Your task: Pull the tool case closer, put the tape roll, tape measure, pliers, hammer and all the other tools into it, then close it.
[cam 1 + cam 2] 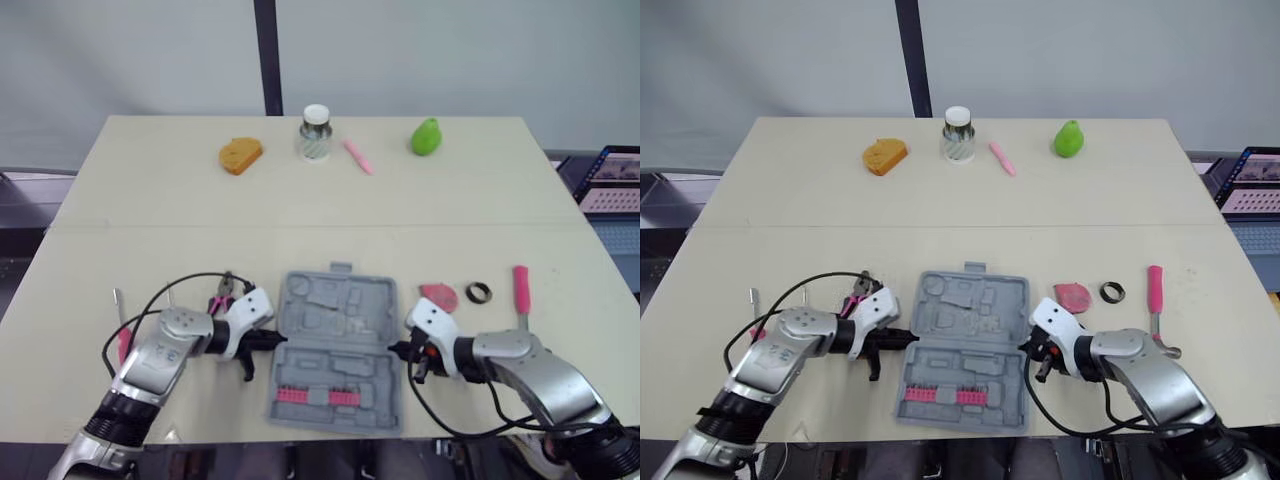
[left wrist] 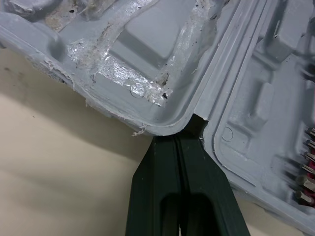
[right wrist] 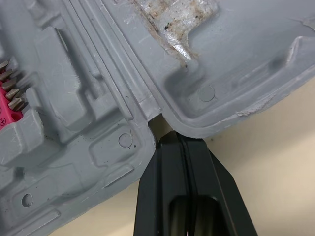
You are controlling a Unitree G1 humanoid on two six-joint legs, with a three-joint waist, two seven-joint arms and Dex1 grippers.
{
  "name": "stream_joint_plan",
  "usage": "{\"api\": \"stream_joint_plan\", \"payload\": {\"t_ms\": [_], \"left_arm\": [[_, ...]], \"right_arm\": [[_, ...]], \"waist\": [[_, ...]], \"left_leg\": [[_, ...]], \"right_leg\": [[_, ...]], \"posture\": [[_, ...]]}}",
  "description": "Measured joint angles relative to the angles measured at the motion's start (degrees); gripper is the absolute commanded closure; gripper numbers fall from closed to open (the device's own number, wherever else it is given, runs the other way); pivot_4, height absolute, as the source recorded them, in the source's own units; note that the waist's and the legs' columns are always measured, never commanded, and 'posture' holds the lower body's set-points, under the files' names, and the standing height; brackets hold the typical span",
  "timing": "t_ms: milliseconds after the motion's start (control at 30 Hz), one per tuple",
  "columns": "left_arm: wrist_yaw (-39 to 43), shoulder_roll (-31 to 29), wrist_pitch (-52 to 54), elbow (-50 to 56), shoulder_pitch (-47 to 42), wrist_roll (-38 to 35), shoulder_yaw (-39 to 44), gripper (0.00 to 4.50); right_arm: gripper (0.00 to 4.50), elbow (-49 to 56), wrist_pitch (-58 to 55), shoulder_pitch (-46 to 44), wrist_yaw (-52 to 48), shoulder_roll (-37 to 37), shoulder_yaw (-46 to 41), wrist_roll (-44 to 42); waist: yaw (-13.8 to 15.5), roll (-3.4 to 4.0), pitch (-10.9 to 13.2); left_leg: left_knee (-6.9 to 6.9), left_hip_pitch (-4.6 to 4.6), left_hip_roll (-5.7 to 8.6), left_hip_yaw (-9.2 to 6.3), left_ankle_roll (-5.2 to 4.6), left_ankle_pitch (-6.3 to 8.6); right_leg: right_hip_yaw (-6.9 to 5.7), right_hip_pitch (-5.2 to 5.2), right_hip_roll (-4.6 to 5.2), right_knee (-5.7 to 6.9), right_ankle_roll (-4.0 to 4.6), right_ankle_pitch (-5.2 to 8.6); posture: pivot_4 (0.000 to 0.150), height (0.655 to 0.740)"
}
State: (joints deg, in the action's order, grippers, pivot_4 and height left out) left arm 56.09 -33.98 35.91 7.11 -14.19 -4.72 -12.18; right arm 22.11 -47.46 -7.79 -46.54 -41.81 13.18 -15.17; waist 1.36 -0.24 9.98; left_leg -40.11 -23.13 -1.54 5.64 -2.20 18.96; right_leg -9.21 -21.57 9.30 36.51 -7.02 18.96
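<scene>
The grey tool case (image 1: 335, 345) lies open and flat on the table (image 1: 300, 220), directly between the two grippers. The left gripper (image 1: 272, 340) has its fingers (image 2: 162, 187) pressed together, with the tips touching the case's left edge at the notch where the two halves meet. The right gripper (image 1: 397, 349) does the same on the other side, its fingers (image 3: 206, 191) pressed together and the tips at the notch in the right edge. A row of pink bits (image 1: 317, 395) sits in the half of the case nearer the robot, between the two wrists. Just beyond the right gripper lies the pink tape measure (image 1: 439, 296), with the black tape roll (image 1: 479, 292) beside it. Further out to that gripper's right is a pink-handled hammer (image 1: 520, 290). Pink pliers (image 1: 222, 298) lie just beyond the left gripper, partly behind its cable. A thin pink-handled tool (image 1: 123, 340) lies on the outer side of that arm
</scene>
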Motion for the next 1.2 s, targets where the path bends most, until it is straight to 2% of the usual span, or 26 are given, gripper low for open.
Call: {"api": "stream_joint_plan", "payload": {"t_ms": [1200], "left_arm": [[-1.55,-2.91,5.35,10.12,8.9,-3.93,0.16,4.48]], "right_arm": [[4.5,4.62,-1.58,4.52,-0.13,-3.1,2.16,-0.43]], "waist": [[0.03,0.0,0.0]], "left_leg": [[0.02,0.01,0.0,-0.03,0.0,0.0]], "right_leg": [[0.0,0.02,0.04,-0.04,0.0,0.0]], "posture": [[0.15,0.695]]}}
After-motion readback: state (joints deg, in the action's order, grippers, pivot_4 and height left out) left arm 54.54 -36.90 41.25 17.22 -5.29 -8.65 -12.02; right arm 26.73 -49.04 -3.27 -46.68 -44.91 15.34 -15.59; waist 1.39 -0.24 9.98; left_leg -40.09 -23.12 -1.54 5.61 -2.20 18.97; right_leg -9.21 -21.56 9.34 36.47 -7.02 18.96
